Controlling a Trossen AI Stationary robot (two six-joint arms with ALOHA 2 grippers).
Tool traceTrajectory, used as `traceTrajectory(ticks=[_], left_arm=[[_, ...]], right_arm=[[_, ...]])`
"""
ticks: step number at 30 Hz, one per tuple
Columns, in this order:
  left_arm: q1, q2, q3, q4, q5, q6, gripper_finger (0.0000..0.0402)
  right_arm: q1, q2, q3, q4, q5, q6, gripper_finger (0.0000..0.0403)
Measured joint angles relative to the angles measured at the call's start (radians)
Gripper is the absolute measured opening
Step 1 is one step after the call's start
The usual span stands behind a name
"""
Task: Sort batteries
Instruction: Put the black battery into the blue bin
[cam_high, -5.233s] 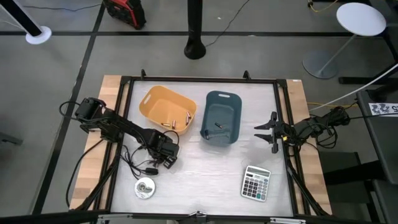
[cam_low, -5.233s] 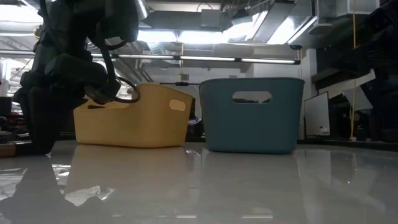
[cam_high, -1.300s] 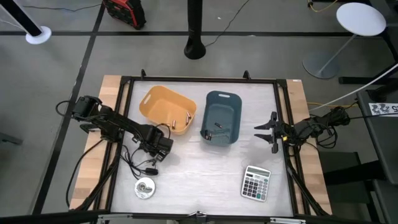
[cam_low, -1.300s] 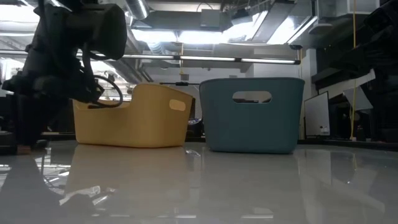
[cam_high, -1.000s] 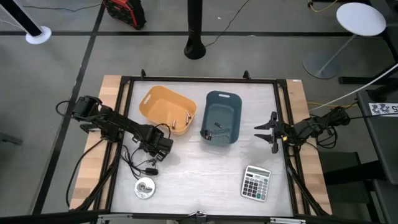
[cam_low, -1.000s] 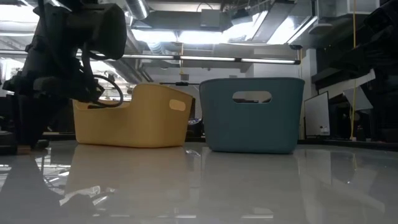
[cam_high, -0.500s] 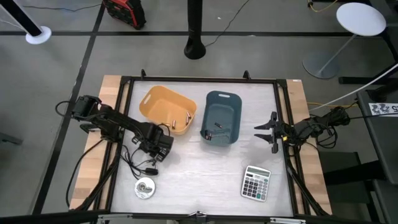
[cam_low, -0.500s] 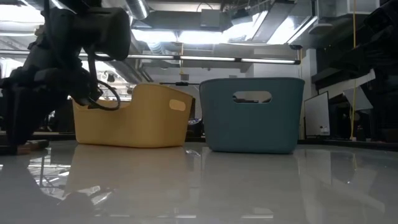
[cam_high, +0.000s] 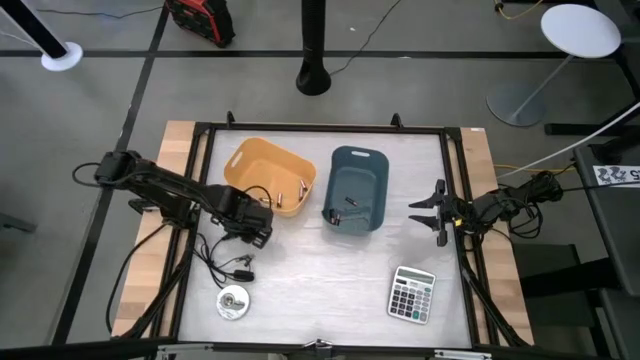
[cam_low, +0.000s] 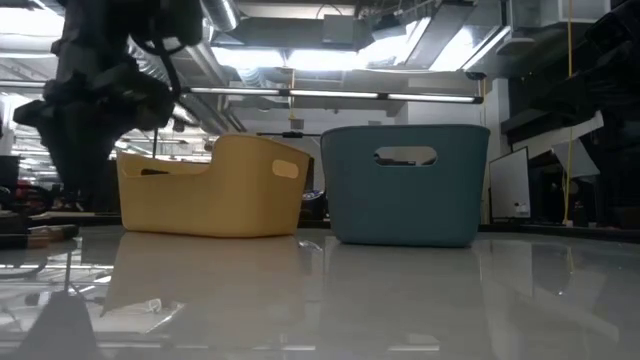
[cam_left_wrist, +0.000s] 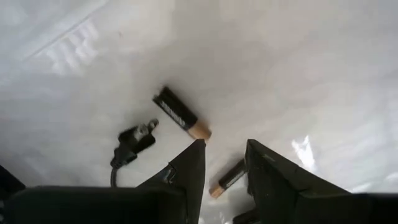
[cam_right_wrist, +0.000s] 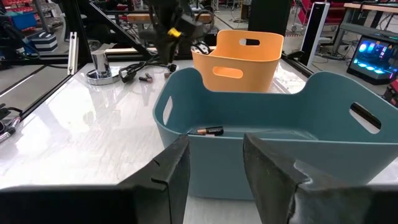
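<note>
Left wrist view is the closest look: the left gripper (cam_left_wrist: 224, 158) hangs over the white tabletop (cam_left_wrist: 298, 68) with its two dark fingers a narrow gap apart and nothing between them. Right below lie two loose batteries, a larger dark cylinder with a coppery end (cam_left_wrist: 180, 120) and a slimmer dark one with a coppery tip (cam_left_wrist: 227, 178) peeking through the finger gap. My guess is it's lining up on one of those. The black cable plug (cam_left_wrist: 134, 140) sits just beside the bigger cell, so that's the snag risk on the way down.

In the high view that gripper (cam_high: 252, 224) is just off the near corner of the yellow plastic bin (cam_high: 270, 176), which already has a few small batteries (cam_high: 285, 195) along its near side. Short hop to drop off, then. The thin black cable (cam_high: 225, 262) and a round silver disc (cam_high: 232, 301) lie nearer the front edge, clear of the route to the bins.

The teal plastic bin (cam_high: 356, 188) stands right next to the yellow one, with a dark battery (cam_right_wrist: 206, 130) on its floor. Between the bins there's hardly any room, but the middle and front of the table are wide open.

The right gripper (cam_high: 434, 211) waits near the right rail, fingers spread, empty, pointed at the teal bin. A grey calculator (cam_high: 411, 294) sits in the front right corner, well apart from everything.
</note>
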Motion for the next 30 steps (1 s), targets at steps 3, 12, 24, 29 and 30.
traceTrajectory(ticks=[3,12,24,29,30], left_arm=[[-0.002,-0.031,0.0,0.001,-0.038,-0.006,0.0107],[0.009,-0.03,0.0,-0.026,-0.034,-0.005,0.011],[0.052,-0.027,0.0,-0.061,-0.029,-0.058,0.0178],[0.048,-0.017,-0.001,-0.061,-0.033,-0.059,0.0182],[0.044,-0.013,-0.002,-0.059,-0.038,-0.059,0.0182]], right_arm=[[0.0,0.0,0.0,0.0,0.0,0.0,0.0145],[0.0,0.0,0.0,0.0,0.0,0.0,0.0145],[0.0,0.0,0.0,0.0,0.0,0.0,0.0145],[0.0,0.0,0.0,0.0,0.0,0.0,0.0145],[0.0,0.0,0.0,0.0,0.0,0.0,0.0145]])
